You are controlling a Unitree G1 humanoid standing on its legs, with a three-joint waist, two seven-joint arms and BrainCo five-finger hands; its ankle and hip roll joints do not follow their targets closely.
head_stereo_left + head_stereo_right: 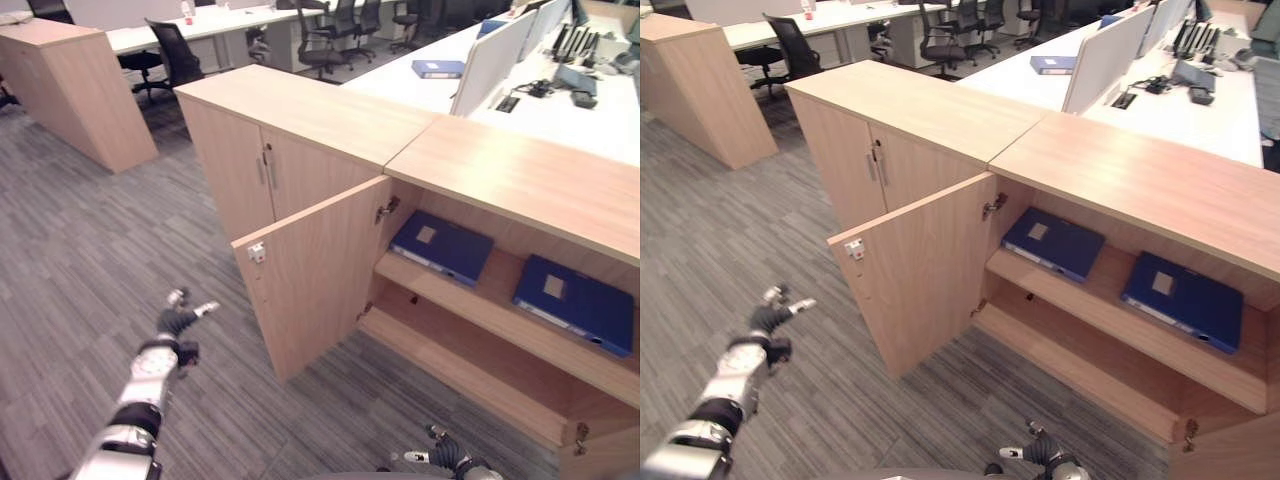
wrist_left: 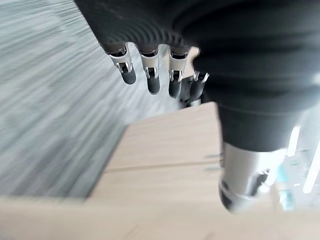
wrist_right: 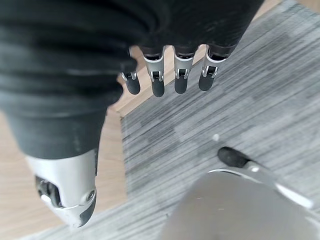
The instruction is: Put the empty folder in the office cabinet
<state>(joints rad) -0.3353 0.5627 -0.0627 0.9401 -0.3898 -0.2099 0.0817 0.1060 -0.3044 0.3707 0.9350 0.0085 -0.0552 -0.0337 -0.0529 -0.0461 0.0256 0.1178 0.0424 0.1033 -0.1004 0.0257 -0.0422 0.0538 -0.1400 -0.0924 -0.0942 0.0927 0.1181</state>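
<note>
Grey striped carpet covers the office floor, with a low wooden cabinet at far left and black chairs by white desks behind. Low at the left, the left hand hangs over the carpet in front of the open cabinet door, holding nothing; its fingers are straight and relaxed, side by side, with the thumb apart. Next comes the office cabinet, a long light-wood unit whose left pair of doors is closed and whose next door stands swung outward. Inside the open section, a dark blue folder lies flat on the upper shelf, its long axis running along the shelf, slightly angled, its pale spine along the front left edge. Further right on the same shelf lies a second blue folder, also flat, its long axis likewise along the shelf. Another blue folder rests on the white tabletop beyond the cabinet. At the bottom right the right hand hangs above the carpet, empty, its fingers straight and loosely together.
</note>
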